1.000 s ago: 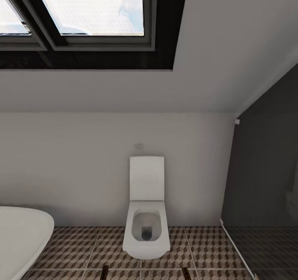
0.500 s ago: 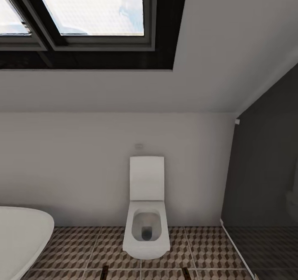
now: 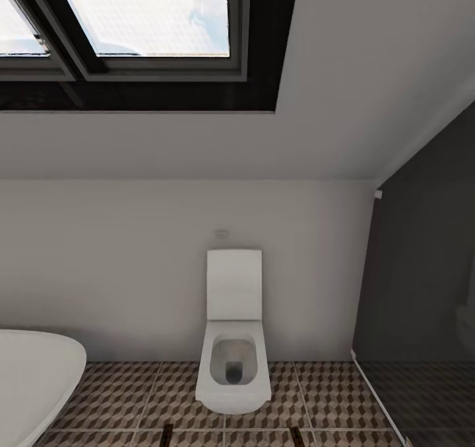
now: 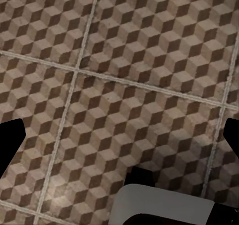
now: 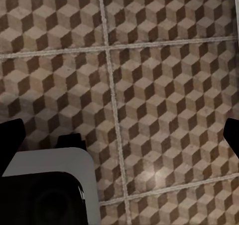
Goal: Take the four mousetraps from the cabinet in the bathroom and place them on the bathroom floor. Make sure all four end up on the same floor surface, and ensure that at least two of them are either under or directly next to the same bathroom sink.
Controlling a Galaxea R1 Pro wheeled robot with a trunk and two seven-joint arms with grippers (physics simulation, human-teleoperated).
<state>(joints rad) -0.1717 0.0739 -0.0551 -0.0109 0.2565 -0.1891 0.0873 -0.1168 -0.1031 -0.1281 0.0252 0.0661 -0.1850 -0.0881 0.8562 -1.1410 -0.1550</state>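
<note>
Bathtub (image 3: 30, 374): white, rounded end at the far left of the head view, standing on the floor.
Skylight (image 3: 142, 14): dark-framed window in the sloping ceiling, upper left, bright panes.
Wall (image 3: 132, 269): plain pale wall behind the tub and the toilet.
Toilet (image 3: 233, 354): white, lid raised against the wall, bowl open, just right of the middle; well apart from the tub.
Wall button (image 3: 221, 234): small pale plate on the wall just above the toilet lid.
Bathroom floor (image 3: 125, 394): tiles with a brown, beige and white cube pattern and pale grout lines, running from the tub past the toilet to the glass panel.
Dark marks: two small dark brown shapes at the lower edge of the head view, on the tiles in front of the toilet; too cut off to tell what they are.
Glass panel (image 3: 422, 288): dark, see-through partition at the far right.
Left gripper (image 4: 119, 140): its camera looks down on bare tiles; the dark fingertips (image 4: 10, 135) sit at opposite edges, spread wide, nothing between them.
Right gripper (image 5: 119, 135): also over bare tiles; fingertips (image 5: 10, 135) far apart at the edges, holding nothing.
Robot base (image 5: 50, 185): a grey and black rounded part low in both wrist views.
</note>
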